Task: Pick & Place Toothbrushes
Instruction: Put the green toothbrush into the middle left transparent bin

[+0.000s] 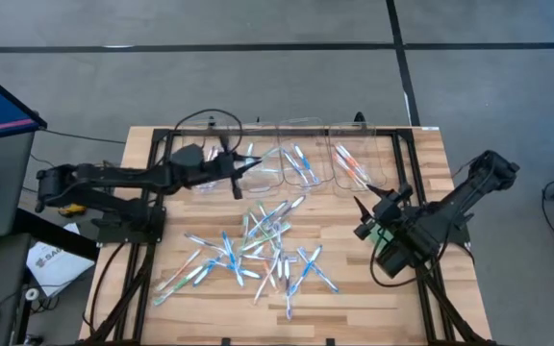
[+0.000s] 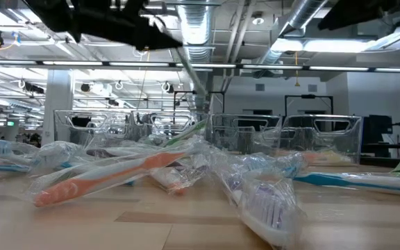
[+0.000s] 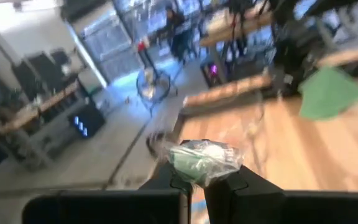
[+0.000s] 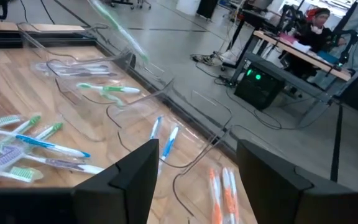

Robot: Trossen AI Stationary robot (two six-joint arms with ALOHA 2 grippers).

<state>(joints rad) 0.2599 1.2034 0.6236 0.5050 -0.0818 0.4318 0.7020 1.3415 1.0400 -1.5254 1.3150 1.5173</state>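
Over clear bins (image 1: 301,154), left end effector (image 1: 255,164) clamps green toothbrush (image 3: 205,159), handle protruding; right end effector (image 1: 363,217) agape, empty.

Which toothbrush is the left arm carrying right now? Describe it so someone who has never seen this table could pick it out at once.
Start at the row of clear bins along the table's far edge. The left gripper is shut above the second bin from the left, pinching a wrapped green toothbrush by one end. Unlike the pile of loose toothbrushes lying mid-table, it is lifted off the table, its handle slanting out past the fingers.
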